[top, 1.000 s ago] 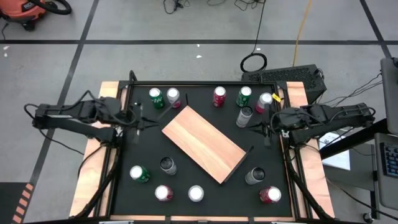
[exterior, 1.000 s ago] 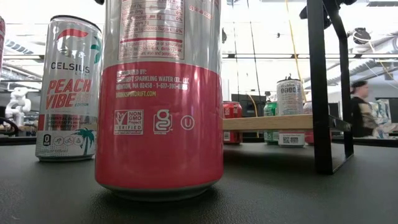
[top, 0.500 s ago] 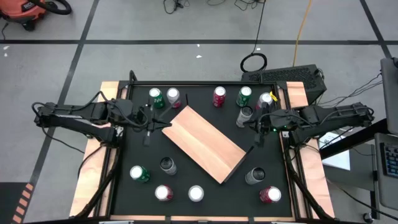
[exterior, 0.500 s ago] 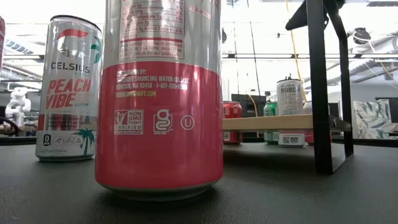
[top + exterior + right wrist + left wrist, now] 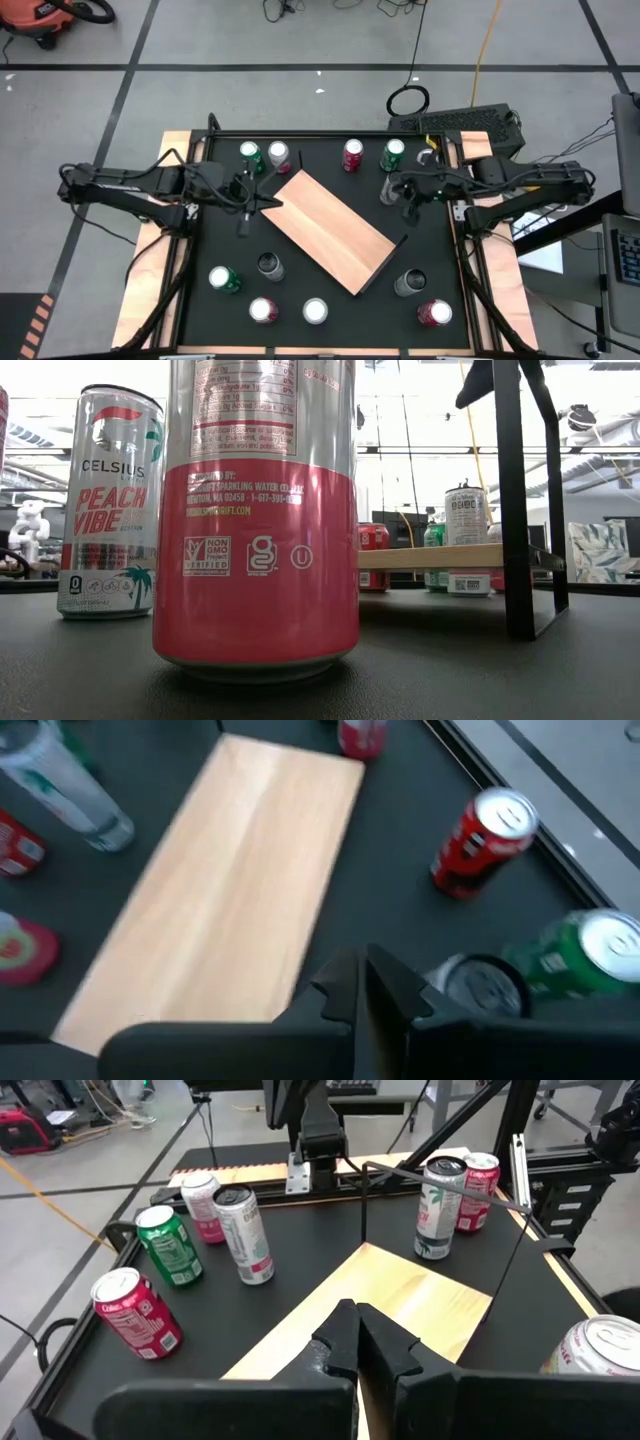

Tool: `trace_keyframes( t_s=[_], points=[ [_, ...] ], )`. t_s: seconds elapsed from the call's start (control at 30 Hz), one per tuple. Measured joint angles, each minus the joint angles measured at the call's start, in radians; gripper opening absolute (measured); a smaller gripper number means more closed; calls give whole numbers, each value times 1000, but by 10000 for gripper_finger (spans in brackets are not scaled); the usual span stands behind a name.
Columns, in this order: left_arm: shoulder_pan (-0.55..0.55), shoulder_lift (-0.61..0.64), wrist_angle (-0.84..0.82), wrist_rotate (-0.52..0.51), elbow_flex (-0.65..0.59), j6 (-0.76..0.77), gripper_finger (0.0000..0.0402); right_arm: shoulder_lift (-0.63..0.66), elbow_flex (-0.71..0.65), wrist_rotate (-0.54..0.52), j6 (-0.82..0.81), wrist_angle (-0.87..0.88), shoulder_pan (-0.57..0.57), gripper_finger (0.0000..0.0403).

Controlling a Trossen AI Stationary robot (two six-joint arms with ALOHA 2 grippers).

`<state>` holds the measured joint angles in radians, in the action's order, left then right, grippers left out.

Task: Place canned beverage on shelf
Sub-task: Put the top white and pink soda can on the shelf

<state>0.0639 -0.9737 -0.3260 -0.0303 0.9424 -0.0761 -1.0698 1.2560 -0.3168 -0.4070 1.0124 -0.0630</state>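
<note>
Over the black counter (image 5: 330,300), both arms have swung inward across the last second: the left gripper (image 5: 243,222) has travelled from the counter's left edge to the near corner of the shelf (image 5: 328,230), and the right gripper (image 5: 408,205) has slid in from the right rail to hang just beside the grey can (image 5: 392,186) at the back right. Both sets of jaws are clenched tight on nothing. The shelf lies at an angle in the middle of the counter with its board bare, and every can stands off it, including the red can (image 5: 353,154) and green can (image 5: 392,153) behind. I judge this an approach only; either set of jaws must part before any can is taken.
</note>
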Motion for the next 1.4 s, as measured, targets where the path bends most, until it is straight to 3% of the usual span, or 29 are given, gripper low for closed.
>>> trace_keyframes(
  t_s=[0.3,0.4,0.57,0.9,1.0,1.4],
  points=[
    [0,-2,3,0,0,-8,0,-81,61,7,31,197,89,51],
    [4,-2,5,0,0,10,0,-112,61,74,111,206,122,80],
    [4,-2,5,0,0,16,0,-171,61,161,239,205,193,139],
    [4,-9,2,0,-1,17,0,-239,61,168,463,204,284,295],
    [4,-20,3,0,-1,13,0,-238,61,236,487,188,325,324],
    [4,-66,3,0,-1,10,0,-267,61,348,578,181,474,338]
  ],
)
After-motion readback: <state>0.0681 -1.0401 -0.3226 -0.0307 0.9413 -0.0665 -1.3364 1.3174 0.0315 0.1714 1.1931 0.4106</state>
